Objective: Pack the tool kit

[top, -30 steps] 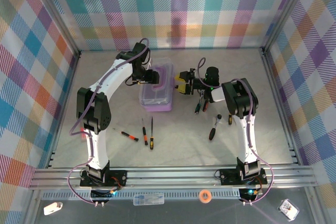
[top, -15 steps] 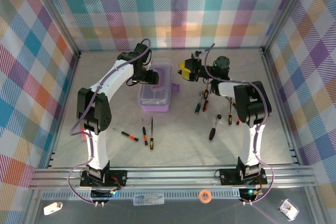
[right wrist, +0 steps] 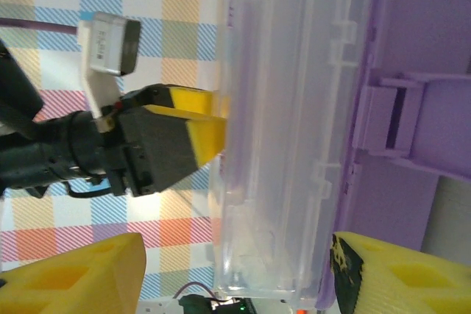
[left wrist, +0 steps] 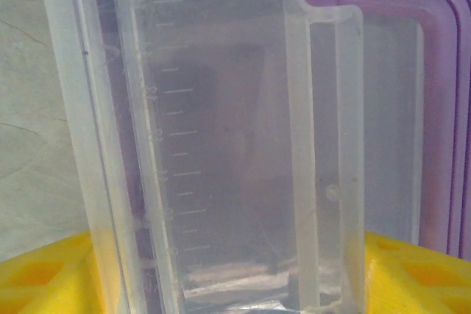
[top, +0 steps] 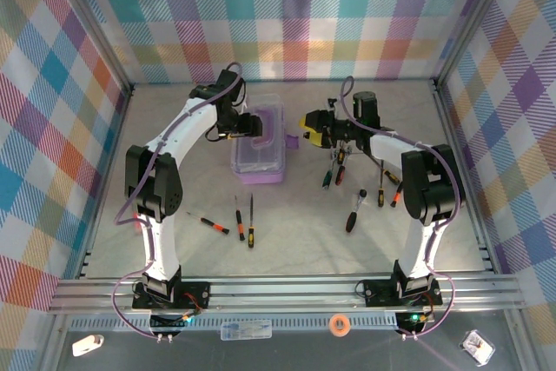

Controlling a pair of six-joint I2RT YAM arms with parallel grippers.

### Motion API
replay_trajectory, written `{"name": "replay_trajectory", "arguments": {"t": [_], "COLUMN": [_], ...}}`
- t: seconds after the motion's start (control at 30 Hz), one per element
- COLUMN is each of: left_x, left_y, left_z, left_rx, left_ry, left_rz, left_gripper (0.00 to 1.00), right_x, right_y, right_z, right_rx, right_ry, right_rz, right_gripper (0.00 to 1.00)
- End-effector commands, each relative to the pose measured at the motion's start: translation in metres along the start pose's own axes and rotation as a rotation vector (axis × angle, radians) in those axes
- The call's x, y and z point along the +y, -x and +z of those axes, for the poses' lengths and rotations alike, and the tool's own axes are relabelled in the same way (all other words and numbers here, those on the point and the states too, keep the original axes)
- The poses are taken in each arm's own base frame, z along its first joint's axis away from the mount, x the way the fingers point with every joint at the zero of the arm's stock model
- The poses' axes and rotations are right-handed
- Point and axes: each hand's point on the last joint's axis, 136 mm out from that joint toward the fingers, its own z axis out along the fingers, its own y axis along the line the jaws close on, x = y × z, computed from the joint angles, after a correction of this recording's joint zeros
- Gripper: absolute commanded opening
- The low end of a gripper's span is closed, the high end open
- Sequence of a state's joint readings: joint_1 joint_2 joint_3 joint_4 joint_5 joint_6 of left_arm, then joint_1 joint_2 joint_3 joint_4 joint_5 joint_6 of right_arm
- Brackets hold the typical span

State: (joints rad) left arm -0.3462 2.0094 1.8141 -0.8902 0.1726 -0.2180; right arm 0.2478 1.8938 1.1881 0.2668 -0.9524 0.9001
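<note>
Left fingers [left wrist: 44, 270] stay clamped on the clear lid [left wrist: 221, 145], steadying the purple case [top: 259, 167] at the far middle of the worktop [top: 295, 241]. Right fingers [right wrist: 73, 270], spread and empty, have just drawn back rightward from the case, free to fetch the loose screwdrivers [top: 251, 223].

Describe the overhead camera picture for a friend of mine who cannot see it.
Seen from above, two white robot arms reach over a grey table walled in bright plaid: the left gripper holds the clear lid of a lilac case, and the right gripper hovers open just right of it. Loose screwdrivers lie on the table.
</note>
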Motion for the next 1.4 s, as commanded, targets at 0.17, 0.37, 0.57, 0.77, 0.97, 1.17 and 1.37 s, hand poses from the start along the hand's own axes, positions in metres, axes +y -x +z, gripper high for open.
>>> {"name": "replay_trajectory", "arguments": {"t": [0.17, 0.37, 0.57, 0.77, 0.97, 1.17, 1.37], "left_x": [-0.042, -0.043, -0.044, -0.049, -0.048, -0.039, -0.038], "left_y": [0.003, 0.007, 0.008, 0.011, 0.014, 0.014, 0.015], "left_z": [-0.006, -0.017, -0.020, -0.033, -0.042, -0.038, -0.041], "left_rx": [-0.021, -0.108, -0.179, -0.212, -0.244, -0.265, -0.295], "left_ry": [-0.233, -0.296, -0.401, -0.453, -0.474, -0.492, -0.535], "left_rz": [-0.089, -0.085, -0.114, -0.095, -0.085, -0.103, -0.122], "left_gripper": [0.28, 0.28, 0.31, 0.35, 0.34, 0.35, 0.34], "right_x": [0.003, 0.013, 0.031, 0.035, 0.046, 0.064, 0.044], "right_y": [-0.007, -0.004, -0.005, -0.009, -0.009, -0.002, 0.008], "right_z": [-0.007, -0.002, 0.015, 0.036, 0.035, 0.016, 0.007], "right_rx": [0.014, 0.030, 0.074, 0.121, 0.107, 0.057, 0.022], "right_ry": [-0.051, -0.062, -0.045, -0.074, -0.065, -0.094, -0.139], "right_rz": [-0.036, -0.052, -0.078, -0.084, -0.111, -0.170, -0.131], "right_gripper": [0.70, 0.73, 0.74, 0.74, 0.73, 0.75, 0.75]}}
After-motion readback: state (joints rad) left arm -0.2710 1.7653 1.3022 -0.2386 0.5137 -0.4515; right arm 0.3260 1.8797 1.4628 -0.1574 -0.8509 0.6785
